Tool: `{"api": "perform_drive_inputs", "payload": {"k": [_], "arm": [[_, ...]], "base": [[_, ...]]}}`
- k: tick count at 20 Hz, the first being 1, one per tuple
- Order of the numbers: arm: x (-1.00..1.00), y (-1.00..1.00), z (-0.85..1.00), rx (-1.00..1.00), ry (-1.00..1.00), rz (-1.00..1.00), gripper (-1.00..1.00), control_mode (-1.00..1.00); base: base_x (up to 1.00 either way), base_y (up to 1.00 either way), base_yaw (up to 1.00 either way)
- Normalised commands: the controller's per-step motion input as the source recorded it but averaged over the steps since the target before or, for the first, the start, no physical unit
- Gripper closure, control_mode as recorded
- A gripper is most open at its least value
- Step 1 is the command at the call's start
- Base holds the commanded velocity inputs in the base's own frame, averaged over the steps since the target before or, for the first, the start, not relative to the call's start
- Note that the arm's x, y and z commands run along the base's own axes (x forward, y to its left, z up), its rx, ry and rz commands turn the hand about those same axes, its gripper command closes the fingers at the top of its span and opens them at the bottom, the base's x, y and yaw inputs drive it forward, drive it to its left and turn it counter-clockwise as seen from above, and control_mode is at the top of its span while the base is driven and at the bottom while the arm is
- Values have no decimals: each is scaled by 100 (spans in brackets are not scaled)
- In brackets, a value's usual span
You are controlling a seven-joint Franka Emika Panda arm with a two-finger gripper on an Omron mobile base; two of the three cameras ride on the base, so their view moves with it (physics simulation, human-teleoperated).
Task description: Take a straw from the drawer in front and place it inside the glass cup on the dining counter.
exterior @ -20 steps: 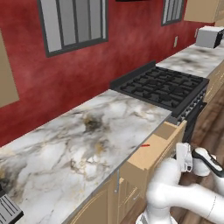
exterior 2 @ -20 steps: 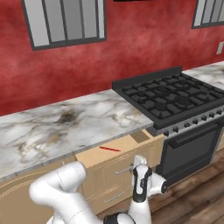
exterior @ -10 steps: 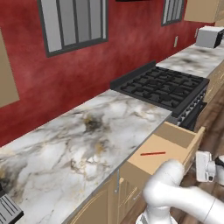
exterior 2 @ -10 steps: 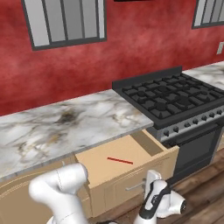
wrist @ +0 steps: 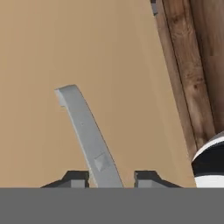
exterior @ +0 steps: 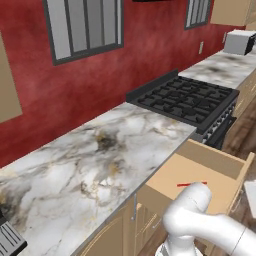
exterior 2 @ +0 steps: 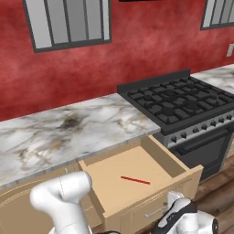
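drawer [exterior 2: 137, 176] open | straw [exterior 2: 135, 180] lying inside it, not picked up | gripper [wrist: 111, 178] at drawer handle [wrist: 87, 133], fingers straddling it, grip unclear | cup step left

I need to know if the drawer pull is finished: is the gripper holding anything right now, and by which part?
The gripper straddles the drawer's grey handle near one end, but whether the fingertips grip it cannot be told.

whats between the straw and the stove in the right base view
In the right base view, bare drawer floor, then the drawer's right side wall, lies between the straw and the stove. Nothing else sits in that stretch.
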Motion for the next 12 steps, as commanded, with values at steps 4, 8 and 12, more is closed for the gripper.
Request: {"api": "perform_drive_inputs", "payload": {"k": [4,8,12], "arm": [[-66,-12,31,-43,57,-3,-100,-100],[-57,7,63,-51,53,-4,-100,-100],[-10,78,100,-45,34,-5,-100,-100]], "base": [[0,0,0],[0,0,0],[0,0,0]]}}
